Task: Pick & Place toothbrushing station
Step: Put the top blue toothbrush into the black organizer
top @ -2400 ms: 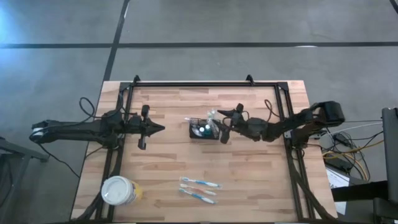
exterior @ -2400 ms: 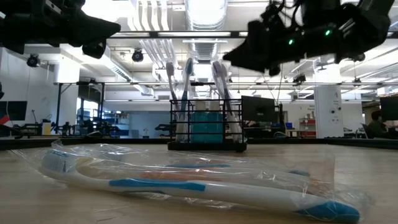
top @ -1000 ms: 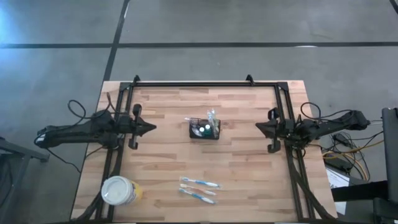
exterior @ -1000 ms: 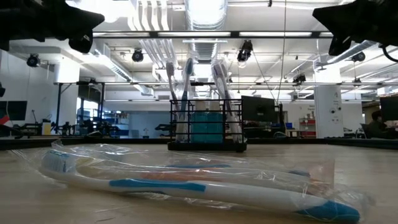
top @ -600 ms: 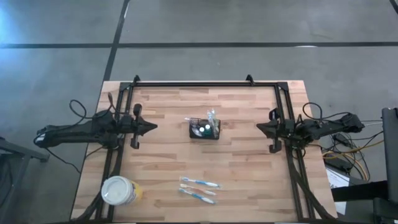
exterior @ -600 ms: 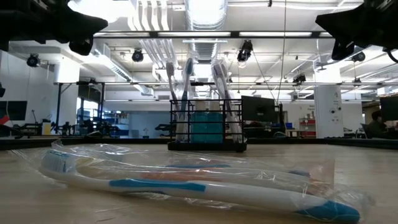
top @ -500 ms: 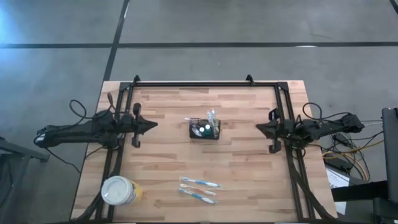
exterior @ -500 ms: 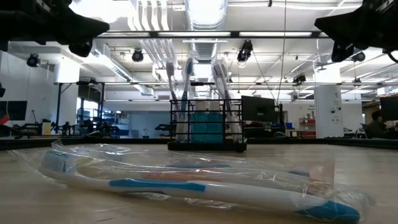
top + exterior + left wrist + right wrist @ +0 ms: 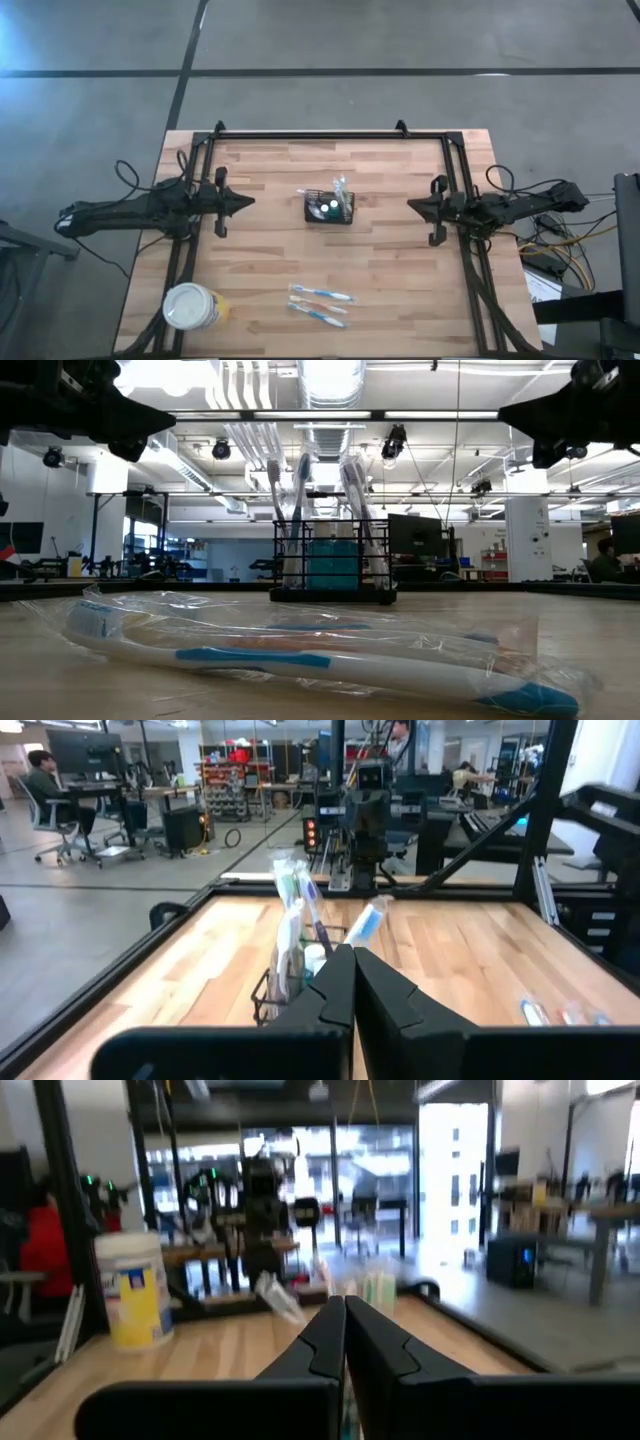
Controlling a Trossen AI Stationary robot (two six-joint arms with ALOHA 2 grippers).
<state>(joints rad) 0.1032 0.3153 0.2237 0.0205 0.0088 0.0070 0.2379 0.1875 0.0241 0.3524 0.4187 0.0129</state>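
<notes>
Basically no legible labels, toothbrushing station (image 9: 329,209) mid-table, left hand (image 9: 249,201) & right hand (image 9: 411,207) both closed empty

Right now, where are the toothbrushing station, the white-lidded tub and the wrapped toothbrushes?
toothbrushing station (image 9: 329,209): high view, middle of the wire basket.
white-lidded tub (image 9: 187,305): high view, centre of its lid.
wrapped toothbrushes (image 9: 320,302): high view, between the two handles.
</notes>
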